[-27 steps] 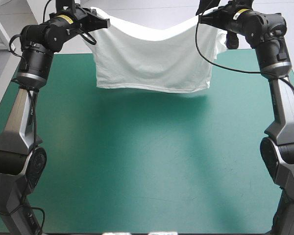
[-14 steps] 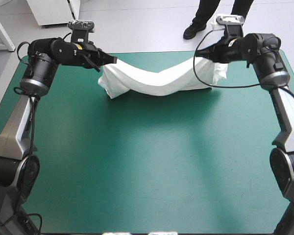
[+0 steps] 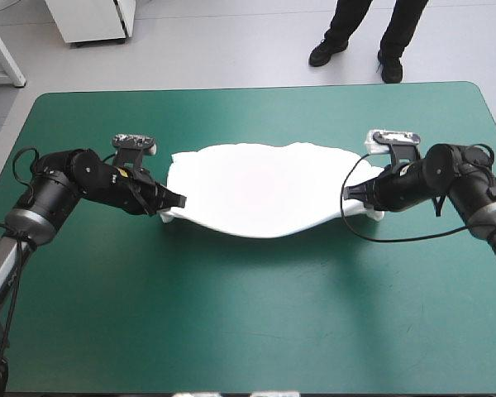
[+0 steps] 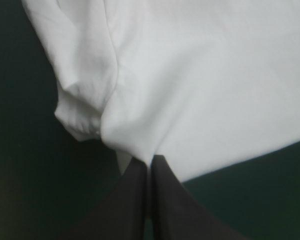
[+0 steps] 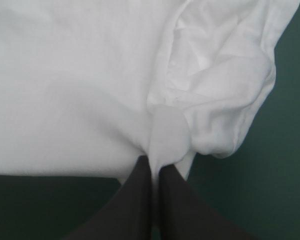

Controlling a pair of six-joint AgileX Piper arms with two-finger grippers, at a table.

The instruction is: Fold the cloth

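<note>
Holding it by two corners, I have the T-shirt (image 3: 256,186) spread white and wide across the teal-green cover (image 3: 248,314), with more bare cover on its near side than beyond its far edge. The left gripper (image 3: 172,203) is at the shirt's near-left corner, its black fingers pressed together on a pinch of fabric. The right gripper (image 3: 353,194) is at the near-right corner, likewise clamped on a small tab of cloth. Just beside each grip a sleeve is bunched into soft folds. Between the two grips the near edge bows toward me; I cannot tell whether it lies on the cover or hangs just above it.

I judge the fabric light and limp — it will sag wherever it is unsupported and will not hold a crease unaided. It looks neither slippery nor fragile, but a thin pinch could slide out under a sharp tug. For the fold I would grip at the corners or along the hem, both layers together — never mid-panel.
</note>
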